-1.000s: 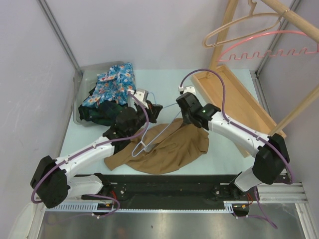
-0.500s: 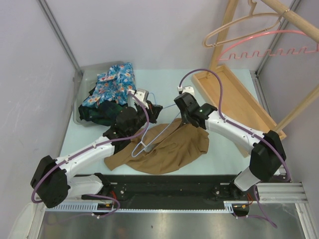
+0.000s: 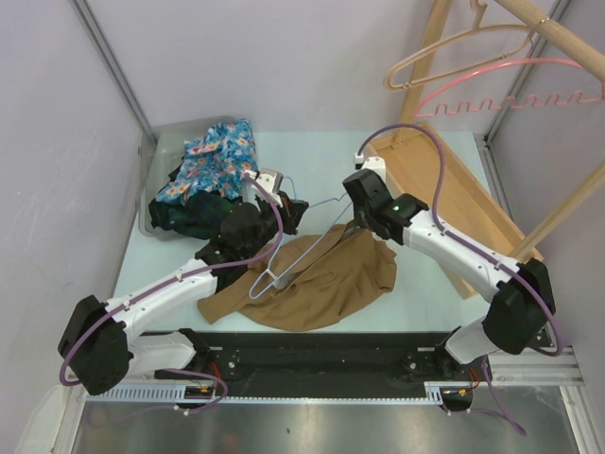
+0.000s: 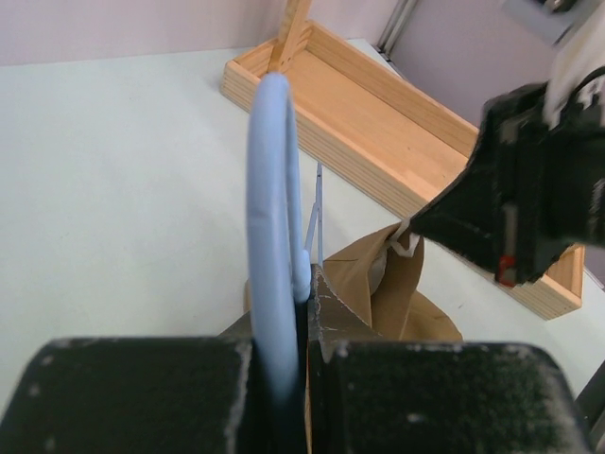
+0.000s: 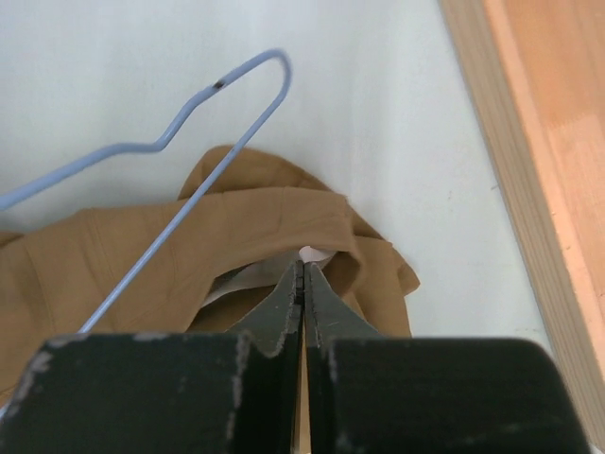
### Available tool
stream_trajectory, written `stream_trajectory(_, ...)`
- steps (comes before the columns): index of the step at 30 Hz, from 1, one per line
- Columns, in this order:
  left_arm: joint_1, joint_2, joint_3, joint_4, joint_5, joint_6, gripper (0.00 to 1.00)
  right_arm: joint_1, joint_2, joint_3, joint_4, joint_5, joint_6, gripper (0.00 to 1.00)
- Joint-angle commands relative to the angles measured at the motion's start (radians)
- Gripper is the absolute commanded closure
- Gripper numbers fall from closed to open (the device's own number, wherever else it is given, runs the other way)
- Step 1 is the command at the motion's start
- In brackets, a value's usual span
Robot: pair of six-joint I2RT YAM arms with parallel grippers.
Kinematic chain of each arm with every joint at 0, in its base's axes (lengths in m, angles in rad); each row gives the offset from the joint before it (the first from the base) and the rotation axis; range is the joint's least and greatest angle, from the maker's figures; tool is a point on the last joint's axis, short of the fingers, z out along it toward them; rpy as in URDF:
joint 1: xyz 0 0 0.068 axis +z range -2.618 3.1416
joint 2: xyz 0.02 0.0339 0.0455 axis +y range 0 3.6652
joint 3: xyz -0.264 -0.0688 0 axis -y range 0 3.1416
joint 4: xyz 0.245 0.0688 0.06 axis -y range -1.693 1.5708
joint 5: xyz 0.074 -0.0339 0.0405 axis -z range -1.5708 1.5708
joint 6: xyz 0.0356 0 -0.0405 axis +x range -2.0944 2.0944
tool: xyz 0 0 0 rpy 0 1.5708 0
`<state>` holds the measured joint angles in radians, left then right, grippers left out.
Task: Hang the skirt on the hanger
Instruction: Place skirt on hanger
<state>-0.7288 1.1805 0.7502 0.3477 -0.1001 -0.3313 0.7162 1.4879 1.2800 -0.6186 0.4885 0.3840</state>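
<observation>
While right hand pinches skirt edge, left hand clamps hanger hook.

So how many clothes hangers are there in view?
3. The blue hanger is in the left gripper, above the skirt; the pink hanger and the beige hanger hang on the wooden rack, far right. None seems hidden.

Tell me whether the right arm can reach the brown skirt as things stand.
Likely yes: the right gripper is at a raised edge of the skirt, jaws shut on it; the hanger sits beside, not between.
</observation>
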Motion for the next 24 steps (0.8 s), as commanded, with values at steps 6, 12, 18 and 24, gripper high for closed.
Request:
stream_trajectory(6,-0.006,-0.091,-0.024,0.082,0.123,0.071,1.00,-0.092,-0.087,0.007,-0.013,-0.067,0.044,1.00)
stream_trajectory(12,0.000,-0.156,-0.068,0.091,0.246,0.087,1.00,-0.106,-0.097,-0.004,-0.015,-0.100,0.052,1.00)
stream_trajectory(18,0.000,-0.154,-0.045,0.025,0.123,0.084,1.00,-0.092,-0.094,-0.015,0.025,-0.272,-0.065,0.93)
stream_trajectory(24,-0.001,-0.133,-0.003,-0.044,0.005,0.052,1.00,-0.023,-0.040,-0.016,0.075,-0.261,-0.175,0.78)
